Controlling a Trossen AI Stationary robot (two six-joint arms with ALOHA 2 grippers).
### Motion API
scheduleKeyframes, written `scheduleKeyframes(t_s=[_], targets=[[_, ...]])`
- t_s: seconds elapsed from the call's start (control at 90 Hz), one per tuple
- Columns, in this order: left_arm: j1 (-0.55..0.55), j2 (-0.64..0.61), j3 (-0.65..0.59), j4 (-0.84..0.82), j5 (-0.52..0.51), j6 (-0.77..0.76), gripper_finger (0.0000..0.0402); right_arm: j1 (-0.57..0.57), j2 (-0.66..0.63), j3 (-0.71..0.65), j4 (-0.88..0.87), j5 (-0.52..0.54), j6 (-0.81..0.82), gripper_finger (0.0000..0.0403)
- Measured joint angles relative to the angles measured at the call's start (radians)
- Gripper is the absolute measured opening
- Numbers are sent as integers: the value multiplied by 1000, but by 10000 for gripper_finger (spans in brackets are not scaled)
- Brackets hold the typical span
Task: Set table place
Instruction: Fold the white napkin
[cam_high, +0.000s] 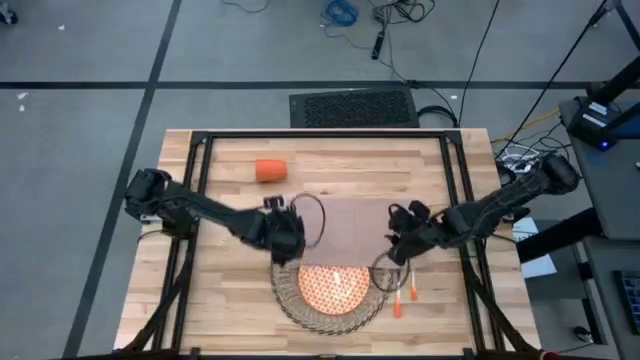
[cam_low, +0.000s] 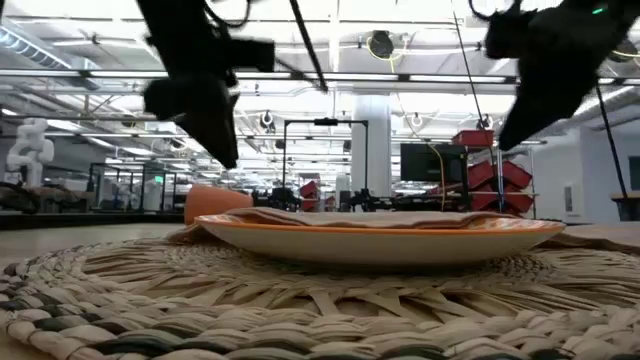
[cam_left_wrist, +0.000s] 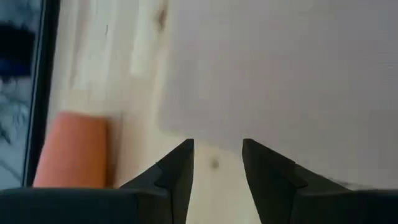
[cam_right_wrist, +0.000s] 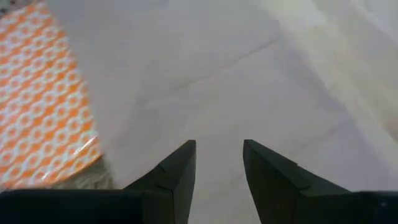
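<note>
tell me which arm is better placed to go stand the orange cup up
Left, probably. The cup lies on its side on the far-left part of the table, near the left gripper, whose wrist view shows it close by. The right gripper is over the napkin, farther away. Both are open and empty.

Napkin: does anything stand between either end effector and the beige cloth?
Nothing visible does. The left end effector and right end effector, both open, hang behind the plate, the right one directly over the napkin, the left one just off its edge.

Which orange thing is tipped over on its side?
The cup, lying on the bare table far from the mat. The orange plate sits flat on the mat.
</note>
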Motion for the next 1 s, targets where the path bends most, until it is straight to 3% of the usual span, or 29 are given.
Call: scheduleKeyframes(t_s=[0.122, 0.233, 0.378, 0.578, 0.756, 1.0], targets=[[86, -5, -73, 126, 141, 69, 123, -70, 3, 0, 97, -62, -130, 123], [165, -8, -142, 234, 189, 97, 122, -105, 5, 0, 150, -75, -223, 123], [258, -8, -162, 258, 234, 156, 122, -139, 5, 0, 119, -76, -296, 123], [381, -10, -164, 349, 447, 239, 122, -215, 20, -10, 42, -120, -351, 123], [485, -10, -164, 333, 575, 294, 122, -296, 32, -98, 15, -230, -375, 123], [582, -10, -165, 261, 774, 364, 122, -403, 32, -161, -93, -200, -386, 123]])
